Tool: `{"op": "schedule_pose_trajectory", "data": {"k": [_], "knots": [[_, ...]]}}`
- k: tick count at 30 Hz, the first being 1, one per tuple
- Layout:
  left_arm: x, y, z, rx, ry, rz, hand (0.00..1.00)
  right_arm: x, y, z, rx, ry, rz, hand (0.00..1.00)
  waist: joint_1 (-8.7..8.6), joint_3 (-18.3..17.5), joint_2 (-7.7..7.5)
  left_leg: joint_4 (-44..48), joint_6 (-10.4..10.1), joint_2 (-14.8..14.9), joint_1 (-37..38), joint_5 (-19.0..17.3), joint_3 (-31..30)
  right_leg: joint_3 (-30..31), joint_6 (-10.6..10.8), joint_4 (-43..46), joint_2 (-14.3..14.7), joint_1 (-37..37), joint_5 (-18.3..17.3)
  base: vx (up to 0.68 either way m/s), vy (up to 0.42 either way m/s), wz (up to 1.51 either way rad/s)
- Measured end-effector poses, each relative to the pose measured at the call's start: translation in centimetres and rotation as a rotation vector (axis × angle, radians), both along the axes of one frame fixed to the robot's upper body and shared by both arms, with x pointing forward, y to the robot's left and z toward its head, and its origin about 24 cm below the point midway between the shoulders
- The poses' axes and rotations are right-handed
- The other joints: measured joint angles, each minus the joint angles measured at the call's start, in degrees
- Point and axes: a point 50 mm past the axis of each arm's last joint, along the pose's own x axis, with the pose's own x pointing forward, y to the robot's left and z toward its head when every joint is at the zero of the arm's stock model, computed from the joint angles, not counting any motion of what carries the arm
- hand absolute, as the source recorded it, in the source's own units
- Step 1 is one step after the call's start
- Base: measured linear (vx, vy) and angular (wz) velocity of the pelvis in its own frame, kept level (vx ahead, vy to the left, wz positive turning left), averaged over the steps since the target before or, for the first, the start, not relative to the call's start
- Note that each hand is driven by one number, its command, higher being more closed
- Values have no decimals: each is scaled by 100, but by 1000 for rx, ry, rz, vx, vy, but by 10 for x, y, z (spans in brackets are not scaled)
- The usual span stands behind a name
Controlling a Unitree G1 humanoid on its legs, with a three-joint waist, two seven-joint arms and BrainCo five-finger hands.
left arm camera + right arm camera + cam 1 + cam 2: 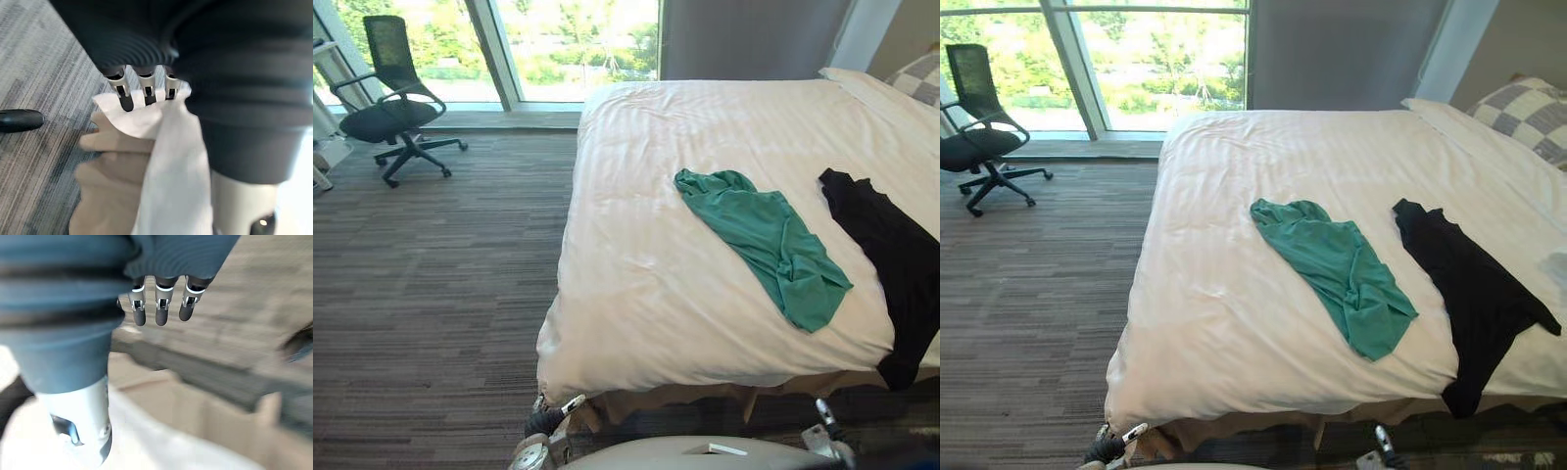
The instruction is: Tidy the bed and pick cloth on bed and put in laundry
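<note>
A green cloth (766, 240) lies spread on the white duvet (646, 225), near the bed's foot. To its right, a black cloth (891, 245) hangs partly over the foot edge. Low at the near left corner of the bed is my left hand (126, 95). Its fingers are straight, and their tips touch the duvet's hanging corner (171, 161). My right hand (161, 308) hangs below the bed's foot edge, right of centre. Its fingers are relaxed and hold nothing, with carpet and the bed base past them.
Beige bed skirt (112, 171) shows under the duvet corner. A black office chair (391, 98) stands on the striped carpet (431, 294) by the window at the far left. A checked pillow (1528, 113) lies at the head of the bed.
</note>
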Motion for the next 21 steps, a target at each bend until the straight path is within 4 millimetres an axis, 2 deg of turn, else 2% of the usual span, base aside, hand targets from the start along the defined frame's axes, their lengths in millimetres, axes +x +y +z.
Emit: {"op": "schedule_pose_trajectory", "data": {"k": [1, 2, 4, 6, 7, 9, 10, 13, 17, 18, 20, 21], "knots": [[0, -1, -1, -5, 6, -1, 0, 8, -1, 6, -28, -26, 11, 0, -26, 2, 2, 0, -3, 5, 6, -2, 2, -1, 0, -6, 5, 9, 0, -5, -49, -6], [-1, -5, -2, -21, 25, -11, 0, 29, -6, 24, -106, -110, 36, 100, -72, 16, 15, 0, -7, 14, 6, -5, 10, -1, 0, -15, 15, 7, 0, -14, -49, -2], [0, -9, -3, -40, 38, -20, 0, 49, -11, 47, -193, -209, 78, 100, -79, 38, -5, 1, -15, 24, -8, -11, 19, 16, 0, -16, 25, -19, 0, -40, -54, -5], [-2, -14, -5, -64, 59, -9, 0, 80, -20, 92, -313, -407, 168, 100, -73, 44, -8, 2, -44, 51, -9, -53, 60, 48, -1, -24, 54, -70, 0, -65, -50, -7], [-2, -14, -5, -69, 69, -13, 0, 87, -19, 103, -349, -453, 213, 100, -72, 52, -26, 2, -48, 56, -9, -61, 59, 48, -1, -30, 63, -75, 0, -58, -47, -3], [-6, -15, -6, -72, 98, -20, 0, 103, -11, 146, -528, -596, 438, 100, -92, 53, -47, 30, -64, 85, -36, -91, 63, 65, -1, -41, 95, -98, 0, -38, -50, -4], [-6, -14, -5, -70, 97, -21, 0, 106, -7, 153, -546, -626, 484, 100, -109, 71, -86, 106, -61, 104, -79, -125, 57, 66, -1, -40, 96, -108, 0, -12, -49, -2], [-6, -11, -4, -69, 95, -25, 0, 110, 18, 180, -600, -787, 705, 100, -219, 90, -139, 329, -39, 111, -255, -223, -19, 65, -4, -36, 106, -149, 3, 19, -50, 3], [-11, -5, -5, -70, 116, -44, 0, 118, 71, 227, -638, -1078, 1128, 100, -281, 146, -209, 403, -18, 100, -313, -300, -70, 70, 0, -36, 87, -146, 7, -6, -3, 1], [-11, -5, -6, -71, 121, -53, 0, 119, 80, 231, -631, -1112, 1196, 100, -280, 143, -220, 405, -16, 92, -314, -299, -103, 67, 0, -38, 82, -146, 7, 12, -15, 13], [-12, -5, -7, -66, 135, -106, 0, 124, 116, 235, -543, -1192, 1482, 100, -258, 139, -257, 449, 2, 82, -347, -308, -237, 42, 6, -39, 59, -125, 12, 7, -16, 18], [-12, -4, -7, -64, 136, -112, 0, 124, 125, 234, -512, -1205, 1548, 100, -247, 140, -261, 467, 6, 81, -366, -311, -266, 32, 6, -40, 52, -120, 13, -24, -28, 30]]}}
